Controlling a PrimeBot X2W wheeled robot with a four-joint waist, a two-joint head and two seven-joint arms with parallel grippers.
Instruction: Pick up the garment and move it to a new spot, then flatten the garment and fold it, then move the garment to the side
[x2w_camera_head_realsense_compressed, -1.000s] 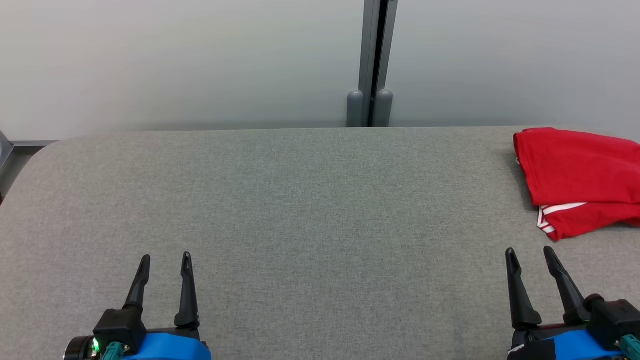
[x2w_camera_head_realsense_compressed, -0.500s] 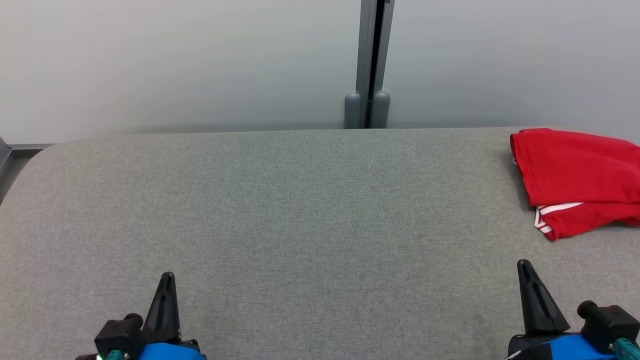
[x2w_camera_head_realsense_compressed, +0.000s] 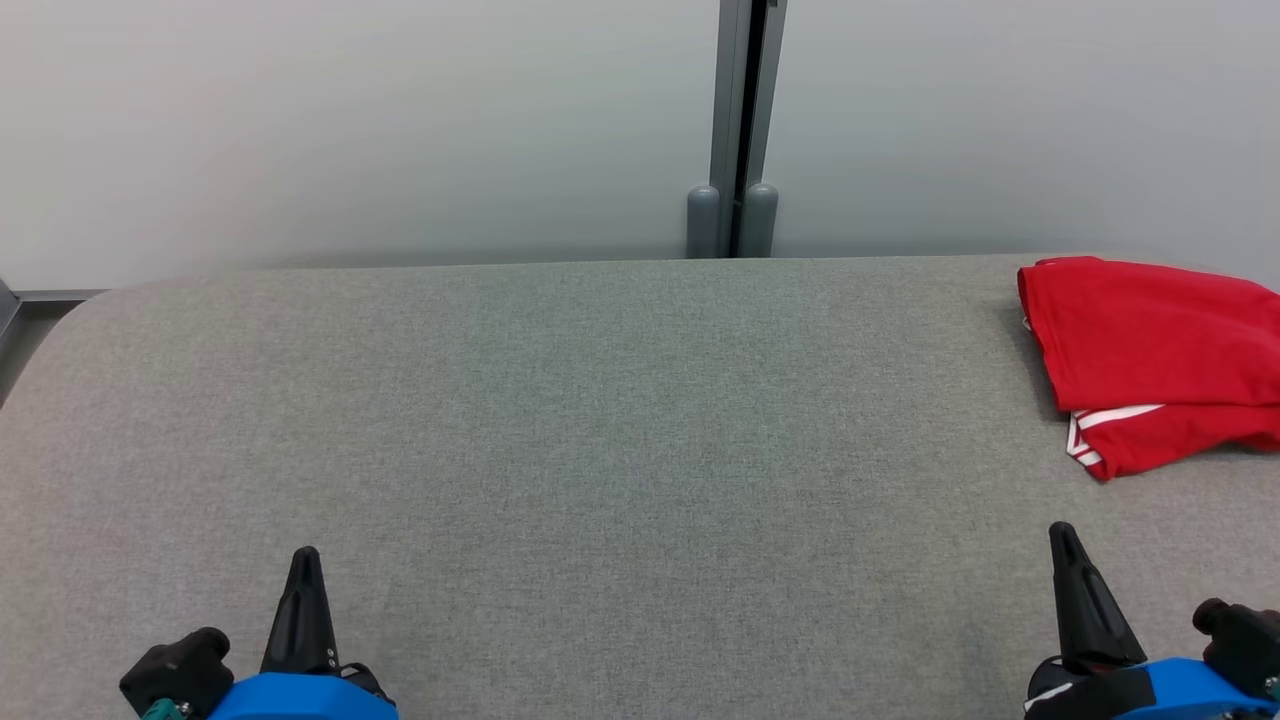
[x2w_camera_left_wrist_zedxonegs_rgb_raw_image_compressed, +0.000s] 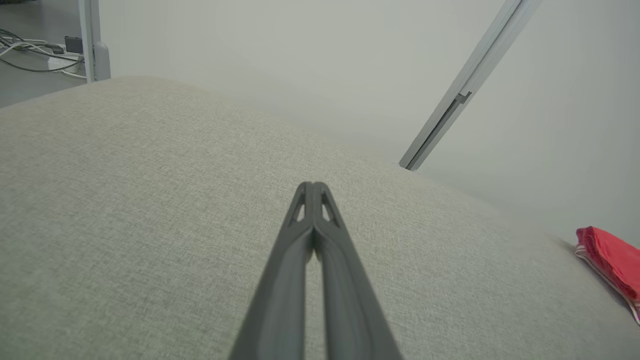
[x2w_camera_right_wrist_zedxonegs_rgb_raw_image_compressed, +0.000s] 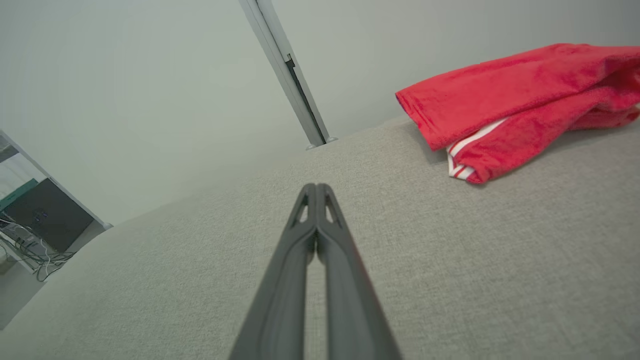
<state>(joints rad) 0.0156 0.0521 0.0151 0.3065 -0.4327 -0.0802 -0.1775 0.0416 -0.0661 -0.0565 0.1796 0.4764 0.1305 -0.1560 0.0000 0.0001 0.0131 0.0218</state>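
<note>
The garment (x2w_camera_head_realsense_compressed: 1150, 350) is red with white stripes and lies folded at the far right of the grey table (x2w_camera_head_realsense_compressed: 600, 400). It also shows as the garment (x2w_camera_right_wrist_zedxonegs_rgb_raw_image_compressed: 515, 105) in the right wrist view and as the garment (x2w_camera_left_wrist_zedxonegs_rgb_raw_image_compressed: 610, 260) at the right edge of the left wrist view. My left gripper (x2w_camera_head_realsense_compressed: 303, 560) hovers low at the near left, shut with nothing in it; its tips (x2w_camera_left_wrist_zedxonegs_rgb_raw_image_compressed: 312, 187) meet. My right gripper (x2w_camera_head_realsense_compressed: 1062, 535) sits at the near right, well short of the garment, shut and empty, with its tips (x2w_camera_right_wrist_zedxonegs_rgb_raw_image_compressed: 316, 189) together.
A grey post (x2w_camera_head_realsense_compressed: 735, 120) splits the pale wall behind the table. The table's far left corner is rounded, with floor and cables (x2w_camera_left_wrist_zedxonegs_rgb_raw_image_compressed: 30, 55) beyond it. A dark box (x2w_camera_right_wrist_zedxonegs_rgb_raw_image_compressed: 47, 212) stands on the floor past the left end.
Both grippers have shut from open and drawn back toward the near edge. The head view has shifted slightly; the garment has stayed where it lies.
</note>
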